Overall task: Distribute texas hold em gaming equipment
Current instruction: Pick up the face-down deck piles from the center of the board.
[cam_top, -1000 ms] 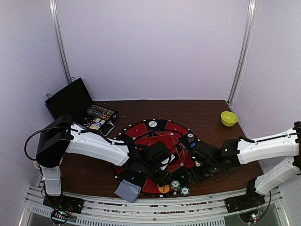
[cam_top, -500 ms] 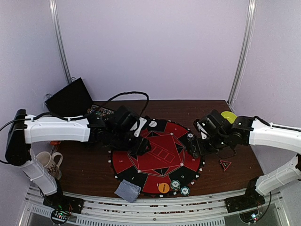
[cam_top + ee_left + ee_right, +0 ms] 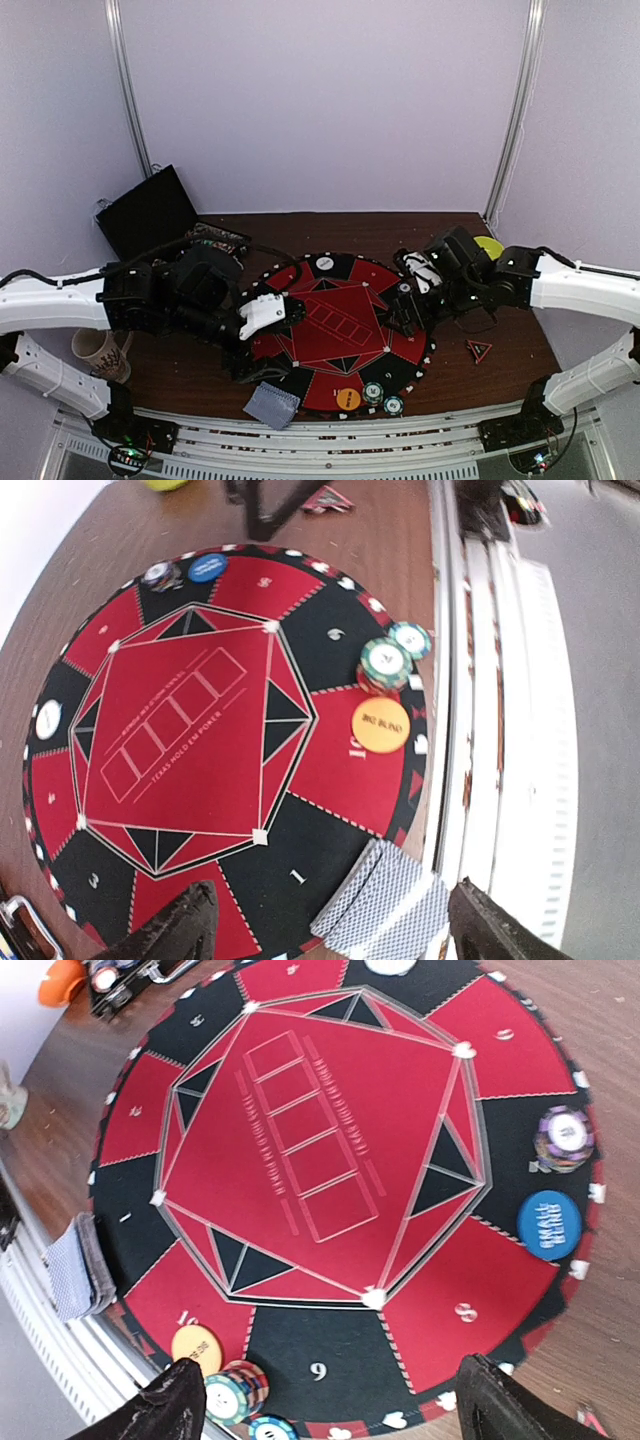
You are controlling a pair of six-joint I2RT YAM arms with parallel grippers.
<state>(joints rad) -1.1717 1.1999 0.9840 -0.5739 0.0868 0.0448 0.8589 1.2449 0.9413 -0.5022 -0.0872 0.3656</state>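
At the near edge of the round mat (image 3: 180, 730), the deck of cards (image 3: 385, 910) lies half off the mat, close to the rail (image 3: 500, 730). The left gripper (image 3: 332, 890) hangs over the mat's left side with its fingers spread wide, holding nothing. The right gripper (image 3: 332, 1363) hangs over the mat's right side, also wide and empty. The chip stacks (image 3: 385, 662) and the orange disc (image 3: 381, 724) sit on that same near edge. A crooked grab could push the cards off the mat or spill the deck. A low swing might knock the chips over.
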